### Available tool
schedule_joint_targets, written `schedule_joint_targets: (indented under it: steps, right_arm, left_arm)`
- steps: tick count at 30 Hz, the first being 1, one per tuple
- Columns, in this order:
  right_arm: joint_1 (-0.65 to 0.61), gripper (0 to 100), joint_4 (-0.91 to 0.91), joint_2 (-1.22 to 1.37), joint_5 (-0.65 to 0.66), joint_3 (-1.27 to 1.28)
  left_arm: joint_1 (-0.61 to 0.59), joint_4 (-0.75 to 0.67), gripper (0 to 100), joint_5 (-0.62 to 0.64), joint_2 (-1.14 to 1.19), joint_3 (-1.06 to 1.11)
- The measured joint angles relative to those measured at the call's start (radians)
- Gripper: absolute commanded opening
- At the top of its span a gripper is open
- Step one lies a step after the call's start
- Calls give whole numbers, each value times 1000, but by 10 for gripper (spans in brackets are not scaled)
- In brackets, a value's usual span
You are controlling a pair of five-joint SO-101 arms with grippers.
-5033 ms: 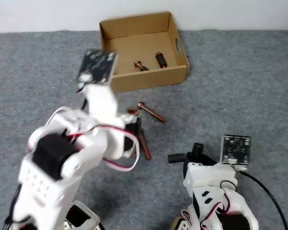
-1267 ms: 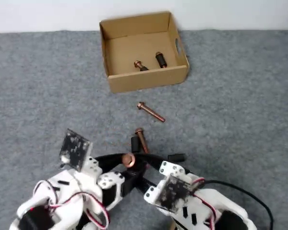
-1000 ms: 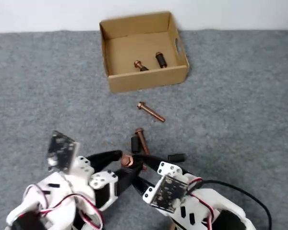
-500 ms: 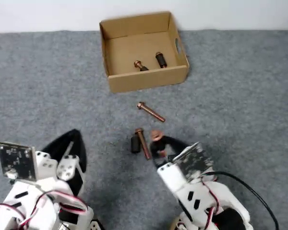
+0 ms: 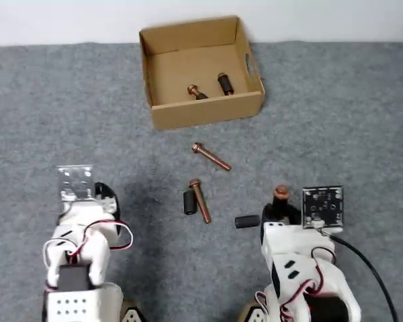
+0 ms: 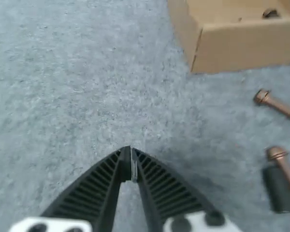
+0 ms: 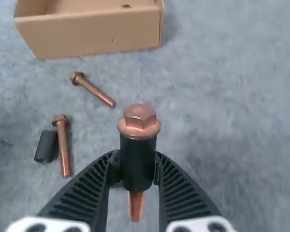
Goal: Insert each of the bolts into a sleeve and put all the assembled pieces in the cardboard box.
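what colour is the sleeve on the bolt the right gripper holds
Black. The sleeve shows best in the right wrist view.

Both arms are showing white plastic shells with black motor blocks [image 5: 72,276] between them. The left arm [image 5: 77,248] is wearing a loop of red and white wires [image 5: 87,236], and the right arm [image 5: 299,268] is wearing a black cable [image 5: 373,272]. Each wrist is carrying a small square circuit board [image 5: 322,208], and the fingers [image 7: 87,188] are presenting black ribbed inner faces.
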Motion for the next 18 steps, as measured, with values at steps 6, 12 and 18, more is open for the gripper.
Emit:
schedule_joint_targets:
  steps: [6,12,18]
  right_arm:
    - [83,8,35,66,-8,-86]
    - [141,8,-72,344,-11,-269]
    - [153,8,-173,740,-44,-539]
  left_arm:
    - [-2,-68,4,-48,0,97]
    - [-5,11,5,-3,0,97]
    - [-8,11,5,17,0,97]
